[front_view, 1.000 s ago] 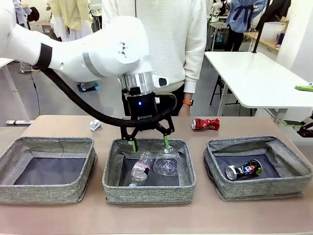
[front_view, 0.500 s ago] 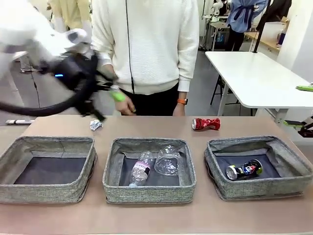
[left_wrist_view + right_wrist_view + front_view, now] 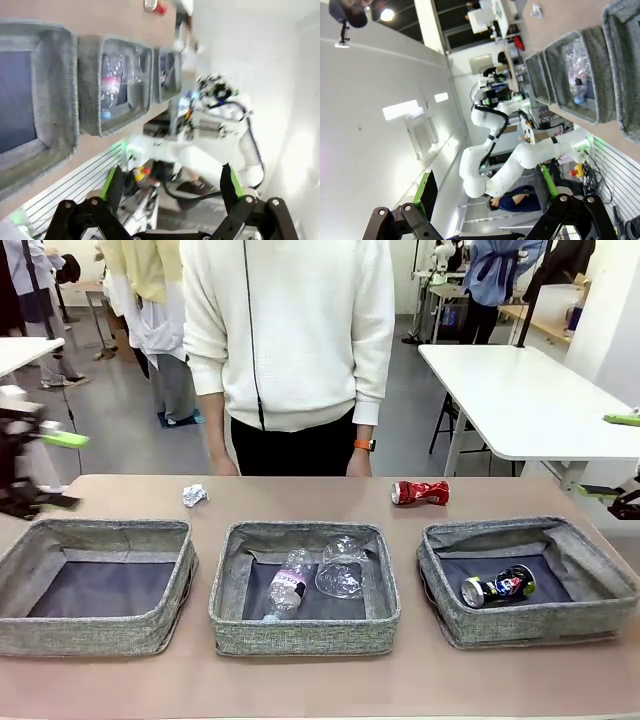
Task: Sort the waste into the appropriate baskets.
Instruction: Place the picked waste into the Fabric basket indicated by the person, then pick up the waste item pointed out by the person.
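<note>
My left end effector (image 3: 171, 181) and right end effector (image 3: 482, 187) hang spread and empty, wide of the middle basket (image 3: 305, 632), which collects plastics: bottle (image 3: 288, 585) and cup (image 3: 342, 568). Beyond it on the tabletop (image 3: 300, 685), red can (image 3: 420, 492) right and paper ball (image 3: 194, 495) left await sorting.

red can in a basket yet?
No, the red can lies on the table behind the right basket.

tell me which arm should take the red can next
Right. The red can lies just behind the right basket, which holds the other can, and the open right hand is at that side; the left hand is far off.
</note>
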### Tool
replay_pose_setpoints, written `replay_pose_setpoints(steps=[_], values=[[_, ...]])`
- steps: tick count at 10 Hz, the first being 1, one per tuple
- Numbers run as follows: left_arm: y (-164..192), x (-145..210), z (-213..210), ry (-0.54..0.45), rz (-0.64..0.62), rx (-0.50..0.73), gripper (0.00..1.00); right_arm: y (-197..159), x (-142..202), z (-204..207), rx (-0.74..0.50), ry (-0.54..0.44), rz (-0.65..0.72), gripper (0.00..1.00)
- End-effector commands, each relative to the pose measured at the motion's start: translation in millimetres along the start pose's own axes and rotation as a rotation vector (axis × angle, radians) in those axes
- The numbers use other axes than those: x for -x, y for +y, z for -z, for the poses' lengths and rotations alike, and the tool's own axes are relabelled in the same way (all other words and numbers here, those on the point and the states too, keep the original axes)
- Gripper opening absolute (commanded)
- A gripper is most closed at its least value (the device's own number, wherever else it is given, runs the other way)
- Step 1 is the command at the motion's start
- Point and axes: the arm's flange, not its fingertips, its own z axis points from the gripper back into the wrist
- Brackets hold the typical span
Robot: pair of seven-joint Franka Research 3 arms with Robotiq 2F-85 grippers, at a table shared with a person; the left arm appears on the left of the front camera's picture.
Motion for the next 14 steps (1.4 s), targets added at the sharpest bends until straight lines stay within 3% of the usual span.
replay_pose_setpoints(steps=[1, 2, 3, 14], values=[[17, 36, -51, -0.082, 0.001, 0.086, 1.00, 6, 1, -1, -0.002, 0.008, 0.019, 1.00], [31, 47, -69, -0.059, -0.032, 0.108, 1.00, 6, 1, -1, -0.002, 0.008, 0.019, 1.00], [10, 14, -38, -0.070, -0.025, 0.051, 1.00, 6, 1, -1, -0.002, 0.008, 0.019, 1.00], [10, 14, -38, -0.070, -0.025, 0.051, 1.00, 6, 1, -1, -0.002, 0.008, 0.019, 1.00]])
